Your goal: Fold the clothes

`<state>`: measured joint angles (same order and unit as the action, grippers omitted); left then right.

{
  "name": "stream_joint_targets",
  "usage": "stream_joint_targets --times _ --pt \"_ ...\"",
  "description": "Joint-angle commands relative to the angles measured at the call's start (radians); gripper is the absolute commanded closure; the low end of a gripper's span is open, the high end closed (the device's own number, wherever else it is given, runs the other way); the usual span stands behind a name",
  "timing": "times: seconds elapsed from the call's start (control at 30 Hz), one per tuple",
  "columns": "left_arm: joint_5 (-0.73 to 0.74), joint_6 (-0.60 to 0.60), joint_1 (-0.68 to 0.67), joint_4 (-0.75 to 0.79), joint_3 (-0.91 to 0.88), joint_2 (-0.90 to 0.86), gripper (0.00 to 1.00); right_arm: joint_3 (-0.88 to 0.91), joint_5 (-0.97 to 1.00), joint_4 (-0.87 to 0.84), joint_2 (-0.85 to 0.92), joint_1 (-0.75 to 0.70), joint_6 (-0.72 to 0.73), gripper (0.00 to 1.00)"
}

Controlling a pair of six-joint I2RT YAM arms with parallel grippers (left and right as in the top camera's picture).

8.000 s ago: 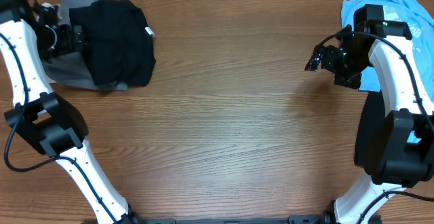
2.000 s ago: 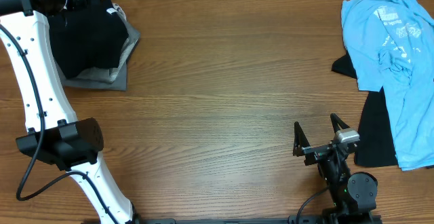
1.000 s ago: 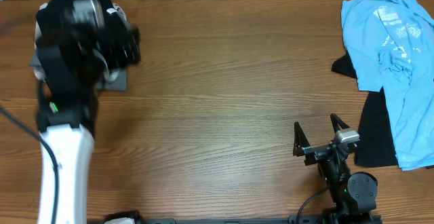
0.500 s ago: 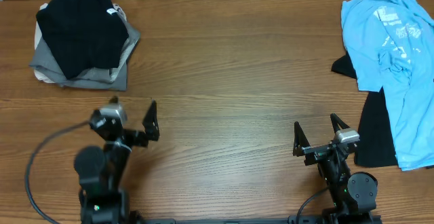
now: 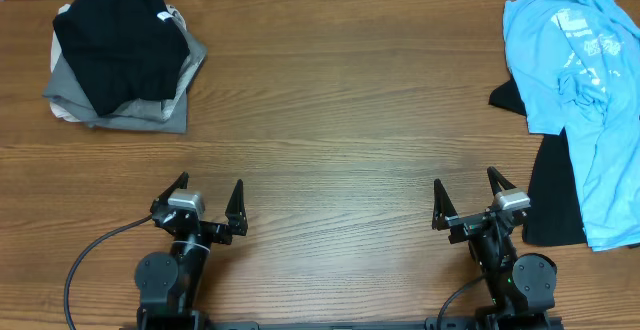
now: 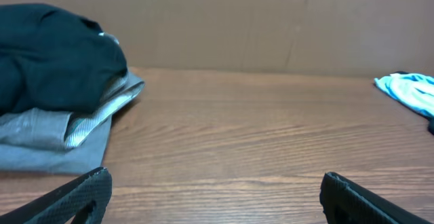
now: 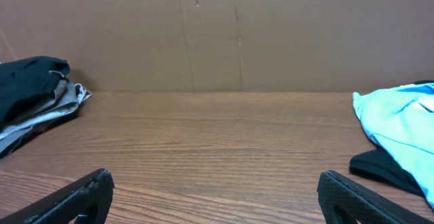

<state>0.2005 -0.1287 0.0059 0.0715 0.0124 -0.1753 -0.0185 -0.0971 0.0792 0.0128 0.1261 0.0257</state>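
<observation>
**A:** In what state are the two grippers seen?

**B:** The left gripper (image 5: 208, 192) is seen spread wide, with nothing grasped between its fingers. It is parked at the near edge of the table (image 5: 330, 120), left of the middle. The right gripper (image 5: 466, 190) is likewise spread wide and nothing is grasped by it. It is parked at the near edge too, toward the right.

**A:** Where are the clothes found?

**B:** A black garment (image 5: 118, 40) is laid folded on top of a grey garment (image 5: 145, 118), in a pile at the far left corner. A lighter striped layer (image 6: 102, 112) is glimpsed between them from the left wrist. At the far right a light blue shirt (image 5: 575, 80) is spread out loosely, not folded, with white print on it. A black cloth (image 5: 552, 195) is partly covered by it and is seen past the shirt's left edge, reaching toward the near right.

**A:** Is any cloth touched by a gripper?

**B:** None is touched. The folded pile is kept well apart from the left gripper. The black cloth is found just to the right of the right gripper. A brown cardboard wall (image 7: 237, 34) is seen behind the table's far edge.
</observation>
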Motion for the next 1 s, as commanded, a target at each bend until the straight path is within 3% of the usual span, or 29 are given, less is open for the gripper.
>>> stream_joint_targets --times 0.0,0.23,0.97 --pt "-0.077 0.001 -0.015 -0.121 -0.008 0.068 0.0 0.011 0.011 -0.005 -0.009 0.001 0.001 0.0" --pt "-0.079 0.01 -0.016 -0.132 -0.008 0.175 0.0 0.011 0.01 -0.005 -0.009 0.001 0.001 0.0" --pt "-0.078 0.009 -0.016 -0.136 -0.008 0.171 0.0 0.011 0.01 -0.005 -0.009 0.001 0.001 0.0"
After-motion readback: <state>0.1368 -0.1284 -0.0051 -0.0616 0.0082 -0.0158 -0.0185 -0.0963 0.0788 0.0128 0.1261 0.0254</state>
